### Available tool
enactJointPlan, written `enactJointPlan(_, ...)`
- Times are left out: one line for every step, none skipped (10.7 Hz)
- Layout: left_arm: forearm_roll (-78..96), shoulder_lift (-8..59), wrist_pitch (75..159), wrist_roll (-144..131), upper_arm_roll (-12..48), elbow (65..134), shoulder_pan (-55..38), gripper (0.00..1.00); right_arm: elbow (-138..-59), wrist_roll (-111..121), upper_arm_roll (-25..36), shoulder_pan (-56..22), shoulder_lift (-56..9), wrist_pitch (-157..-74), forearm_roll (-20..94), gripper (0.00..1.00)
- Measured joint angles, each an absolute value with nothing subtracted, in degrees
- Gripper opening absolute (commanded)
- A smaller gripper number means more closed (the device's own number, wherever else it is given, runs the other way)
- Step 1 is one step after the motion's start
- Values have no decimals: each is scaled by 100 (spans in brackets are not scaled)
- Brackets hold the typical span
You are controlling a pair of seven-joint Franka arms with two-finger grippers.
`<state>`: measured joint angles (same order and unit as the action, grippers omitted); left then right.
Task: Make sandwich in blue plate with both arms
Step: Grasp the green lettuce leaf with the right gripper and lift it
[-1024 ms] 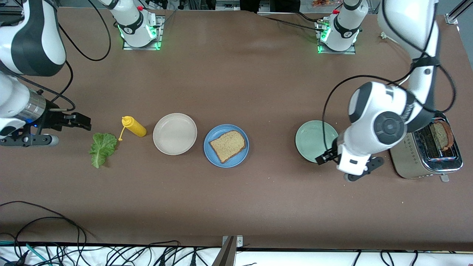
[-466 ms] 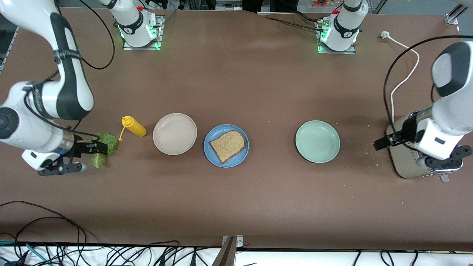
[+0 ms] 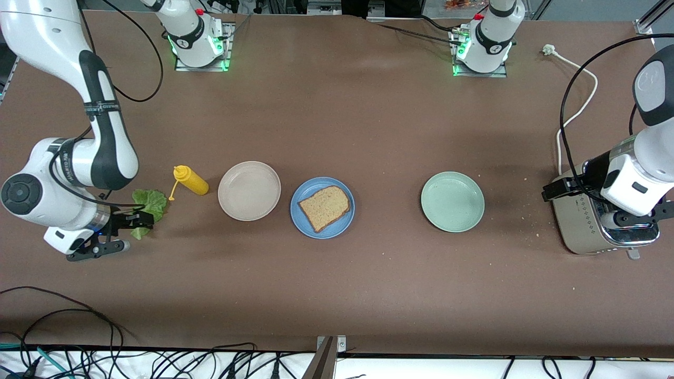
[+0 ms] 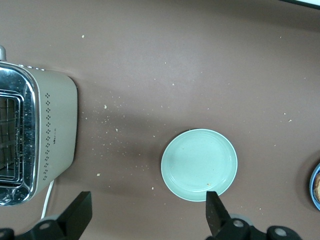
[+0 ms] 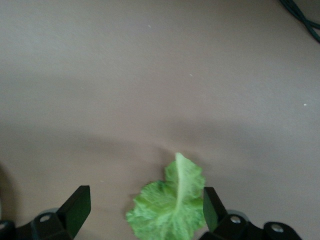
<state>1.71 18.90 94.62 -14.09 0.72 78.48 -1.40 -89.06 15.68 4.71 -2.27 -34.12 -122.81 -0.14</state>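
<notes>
Green lettuce (image 5: 170, 210) betw. right hand's (image 5: 145, 210) spread fingers (wrist cam only); left hand (image 4: 147, 212) released.

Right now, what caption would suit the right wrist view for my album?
Open black fingers of the right gripper hover over a ruffled green lettuce leaf on the brown table.

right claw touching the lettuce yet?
Not yet. In the right wrist view the open right claw straddles the lettuce leaf, no contact visible; in the front view it overlaps the leaf.

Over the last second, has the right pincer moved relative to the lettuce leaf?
Yes. The right pincer, open, has come from near the table's left edge to over the lettuce leaf, toward the front camera.
</notes>
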Motion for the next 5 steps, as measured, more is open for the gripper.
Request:
enactJointPlan(171, 1870, 9458, -1383, 72, 7848, -121, 100, -8944, 1697, 473, -115, -3429, -12300, -14, 100)
enactJointPlan(171, 1854, 9454, -1355, 72, 7848, -111, 100, -8988, 1818, 475, -26, -3469, -12304, -14, 100)
enactJointPlan(171, 1848, 9452, -1335, 72, 7848, -104, 100, -9043, 1891, 476, 50, -3572, -12307, -14, 100)
enactJointPlan(171, 1847, 9451, -1322, 72, 7848, -99, 100, -9091, 1919, 476, 99, -3729, -12320, -14, 100)
enactJointPlan(171, 1845, 9451, -1317, 72, 7849, -96, 100, -9124, 1926, 476, 127, -3910, -12383, -14, 100)
